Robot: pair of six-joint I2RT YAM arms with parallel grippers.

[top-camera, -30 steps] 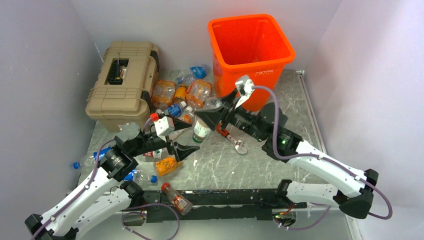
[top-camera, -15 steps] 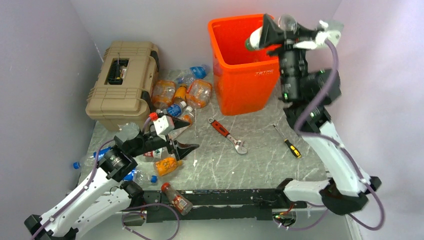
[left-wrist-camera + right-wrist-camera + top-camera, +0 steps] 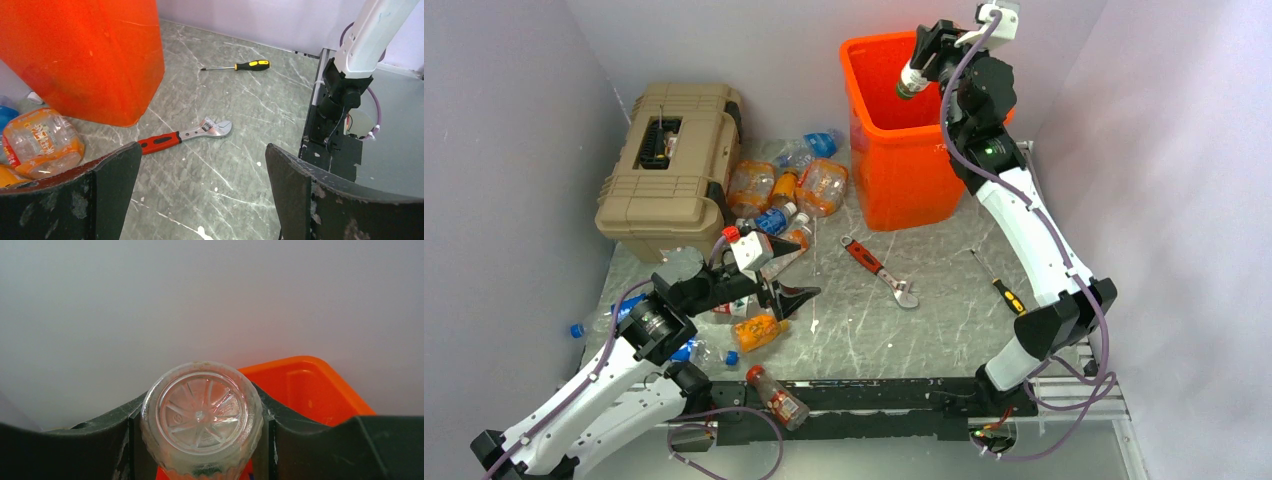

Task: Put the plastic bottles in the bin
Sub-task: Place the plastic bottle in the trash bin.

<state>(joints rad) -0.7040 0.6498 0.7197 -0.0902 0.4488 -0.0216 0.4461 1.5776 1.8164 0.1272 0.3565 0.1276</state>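
My right gripper is shut on a clear bottle with a green cap, held cap-down over the orange bin. In the right wrist view the bottle's clear base fills the gap between the jaws, with the bin's rim behind. My left gripper is open and empty well above the table, just right of an orange bottle. Several bottles lie between the toolbox and the bin. One orange-tinted bottle shows in the left wrist view beside the bin's wall.
A tan toolbox stands at the back left. A red-handled wrench and a small screwdriver lie on the table right of centre. More bottles lie by the left arm, and one lies at the near edge.
My right arm has carried the green-capped bottle up from the table, first high above the bin's right rim, and now holds it lower and leftward over the bin's opening. The left arm has barely moved.
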